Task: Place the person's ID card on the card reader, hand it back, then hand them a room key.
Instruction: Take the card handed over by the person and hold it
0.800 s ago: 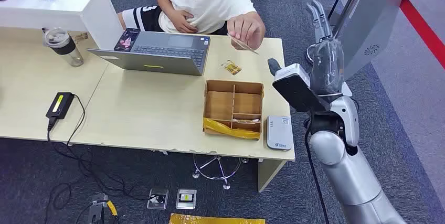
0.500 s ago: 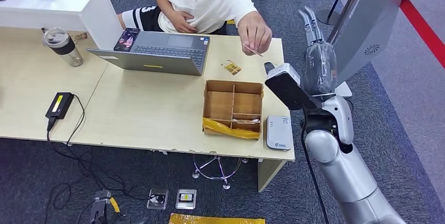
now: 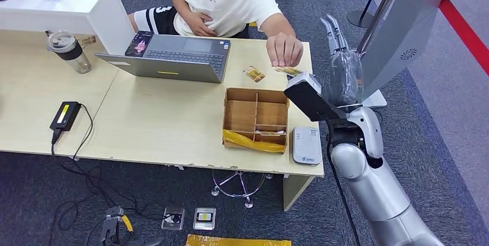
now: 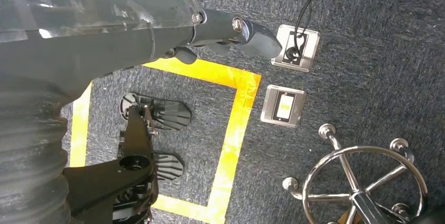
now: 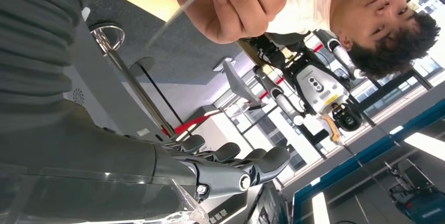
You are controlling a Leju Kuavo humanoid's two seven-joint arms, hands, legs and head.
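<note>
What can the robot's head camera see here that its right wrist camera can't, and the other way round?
Head view alone: the desk, the laptop, the divided wooden box and the white card reader beside it. Right wrist view alone: a hall in the background with another robot standing there. Both: the person's hand holding a thin card, and the robot's raised right hand, fingers out straight, holding nothing.

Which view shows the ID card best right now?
Head view: the card is held just above the table edge in the person's fingers. Right wrist view shows it edge-on as a thin line; left wrist view shows floor.
</note>
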